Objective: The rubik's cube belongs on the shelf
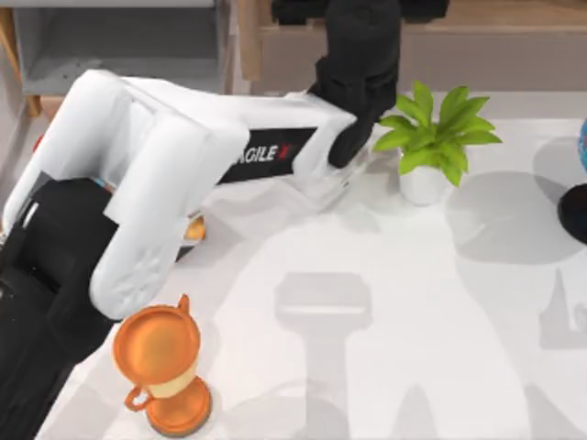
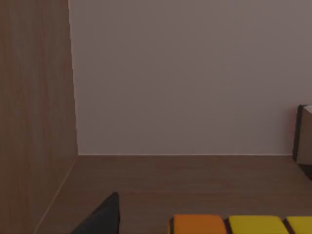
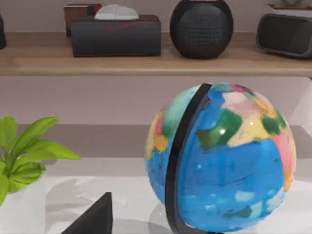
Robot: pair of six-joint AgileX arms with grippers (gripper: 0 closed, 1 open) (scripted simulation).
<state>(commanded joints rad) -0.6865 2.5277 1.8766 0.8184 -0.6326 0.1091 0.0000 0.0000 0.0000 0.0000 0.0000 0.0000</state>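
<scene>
While my left arm reaches over the shelf (image 1: pixel 477 50) at the tabletop's (image 1: pixel 385 302) far edge, the rubik's cube (image 2: pixel 243 224) sits on the wooden ledge right below my left pincer (image 1: pixel 362 18); whether its fingers grip, I cannot tell.

Orange trophy (image 1: pixel 165 371) at 7 o'clock; potted plant (image 1: pixel 431 137) at 1 o'clock; globe (image 3: pixel 222 156) at 3 o'clock edge.

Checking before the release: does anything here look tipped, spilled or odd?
Nothing stands out. The trophy, potted plant and globe stand upright. The left arm reaches over the shelf, where the rubik's cube shows.
</scene>
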